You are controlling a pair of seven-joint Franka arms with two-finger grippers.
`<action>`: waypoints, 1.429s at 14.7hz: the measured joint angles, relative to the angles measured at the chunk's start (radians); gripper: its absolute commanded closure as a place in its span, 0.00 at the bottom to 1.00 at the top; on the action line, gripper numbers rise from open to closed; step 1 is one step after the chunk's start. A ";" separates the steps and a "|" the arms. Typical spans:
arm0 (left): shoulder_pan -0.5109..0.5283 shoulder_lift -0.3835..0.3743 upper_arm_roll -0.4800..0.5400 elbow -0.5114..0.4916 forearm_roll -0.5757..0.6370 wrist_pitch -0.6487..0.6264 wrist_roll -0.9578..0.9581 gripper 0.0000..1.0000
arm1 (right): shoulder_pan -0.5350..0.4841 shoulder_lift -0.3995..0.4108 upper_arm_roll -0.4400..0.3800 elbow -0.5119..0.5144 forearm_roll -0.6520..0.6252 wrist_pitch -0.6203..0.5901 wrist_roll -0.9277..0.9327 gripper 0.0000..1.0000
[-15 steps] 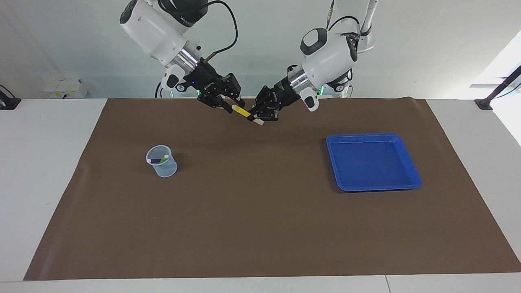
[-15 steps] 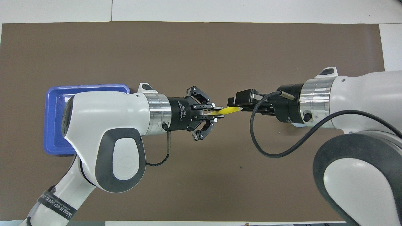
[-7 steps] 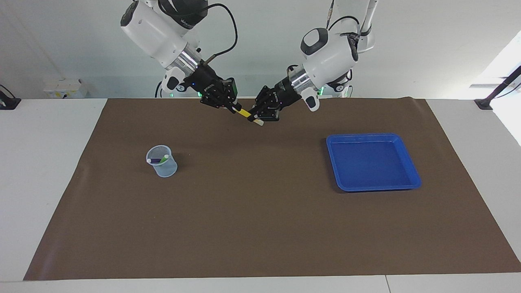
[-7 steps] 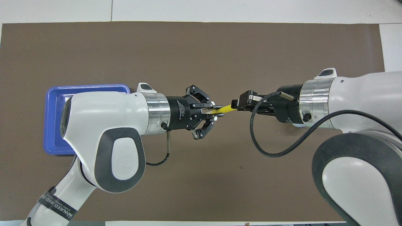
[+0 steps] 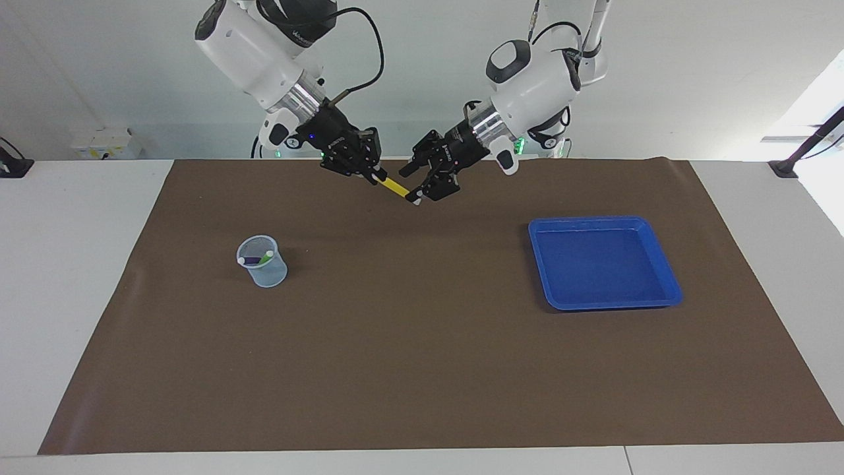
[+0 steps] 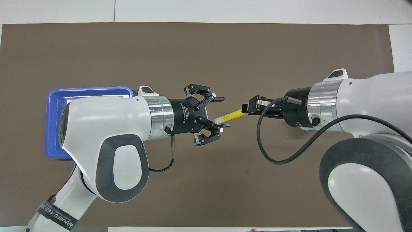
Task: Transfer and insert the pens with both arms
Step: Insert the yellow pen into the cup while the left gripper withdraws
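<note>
Overhead view: my right hand [image 6: 249, 109] is clamped on the yellow pen [image 6: 229, 115], whose long axis points toward eight o'clock, cap end between my left hand's [image 6: 221, 112] spread fingers; the cup [image 5: 262, 262] sits under my right arm's end

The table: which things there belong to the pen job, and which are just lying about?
Part of the job:
- yellow pen, held by the right gripper
- left gripper, open beside it
- clear cup holding the purple pen and green pen
- blue tray

Just there:
- brown mat
</note>
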 measured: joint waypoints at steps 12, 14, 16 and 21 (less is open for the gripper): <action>0.089 -0.002 0.011 0.000 0.048 0.000 0.041 0.00 | -0.297 0.096 -0.009 0.073 -0.376 -0.146 -0.652 1.00; 0.088 -0.002 0.009 0.000 0.056 0.000 0.042 0.00 | -0.322 0.121 -0.011 0.058 -0.376 -0.138 -0.688 1.00; 0.088 -0.004 0.008 0.000 0.063 0.000 0.043 0.00 | -0.326 0.134 -0.011 0.024 -0.377 -0.112 -0.715 1.00; 0.061 -0.007 0.026 -0.007 0.075 0.000 0.122 0.00 | -0.327 0.135 -0.008 -0.076 -0.384 -0.009 -0.730 0.28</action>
